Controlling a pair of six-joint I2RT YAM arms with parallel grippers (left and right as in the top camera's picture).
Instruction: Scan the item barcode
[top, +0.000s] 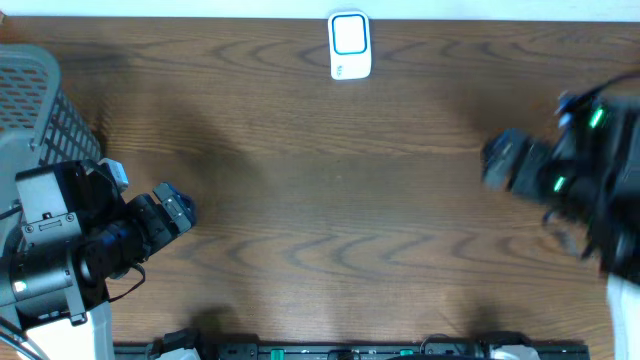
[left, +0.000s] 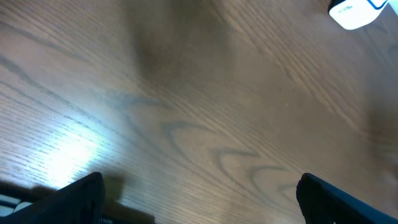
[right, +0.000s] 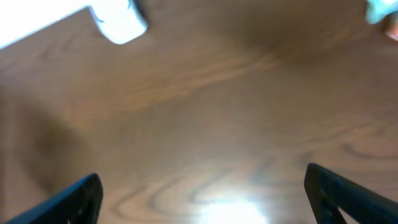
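Note:
No barcode shows in any view. A white scanner (top: 349, 45) with a blue-edged window lies at the far middle of the wooden table (top: 340, 200). It appears again as the scanner (left: 354, 12) in the left wrist view and the scanner (right: 118, 22) in the right wrist view. My left gripper (top: 175, 205) hovers at the left, open, with only bare wood between its fingers (left: 199, 182). My right gripper (top: 503, 160) is blurred at the right. It is also open and empty (right: 202, 177).
A grey mesh basket (top: 40, 100) stands at the far left behind the left arm. A dark rail (top: 350, 350) runs along the table's front edge. A blurred teal shape (right: 379, 9) shows at the top right of the right wrist view.

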